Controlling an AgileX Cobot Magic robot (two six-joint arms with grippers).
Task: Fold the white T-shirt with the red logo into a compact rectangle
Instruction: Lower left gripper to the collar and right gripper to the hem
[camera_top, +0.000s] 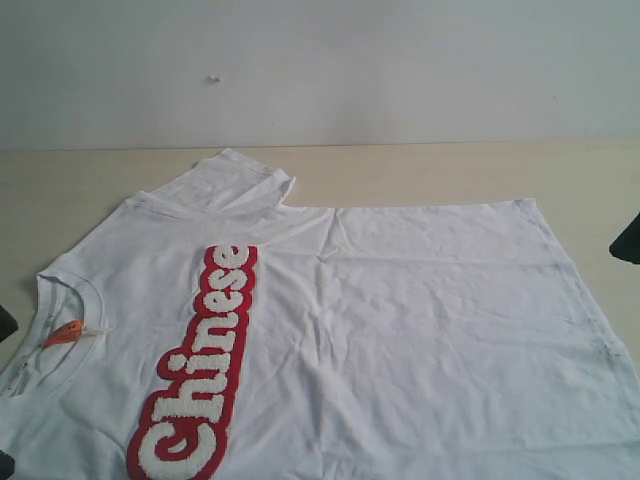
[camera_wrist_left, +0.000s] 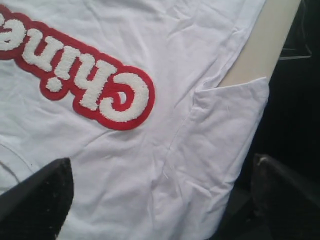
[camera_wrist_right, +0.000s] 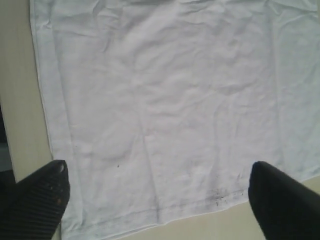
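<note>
The logo (camera_top: 205, 370) lies nearest, running from the bottom edge of the exterior view up toward the centre-left. It is a long red band with rounded edges that carries fuzzy white bubble letters spelling "Chinese". It sits on the shirt (camera_top: 400, 300), thin white cotton spread flat and finely creased, which fills most of the lower frame and runs off the bottom and left edges. At the left the ribbed round collar (camera_top: 60, 300) curves around a small orange tag (camera_top: 65, 333). One short sleeve (camera_top: 235, 180) points toward the upper centre, its cuff rumpled and partly folded. The table (camera_top: 100, 180) is smooth pale beige, bare along the top of the shirt and at the right. Behind it stands a plain whitish wall (camera_top: 400, 70).

In the left wrist view the left gripper (camera_wrist_left: 161, 165) has its dark, textured fingers spread wide over the cloth near the logo's "C", pinching nothing. The other sleeve is seen beside them.

In the right wrist view the right gripper (camera_wrist_right: 159, 170) is likewise spread wide and holds nothing. It is over the stitched hem (camera_wrist_right: 165, 215), where a few dark specks mark the fabric.
</note>
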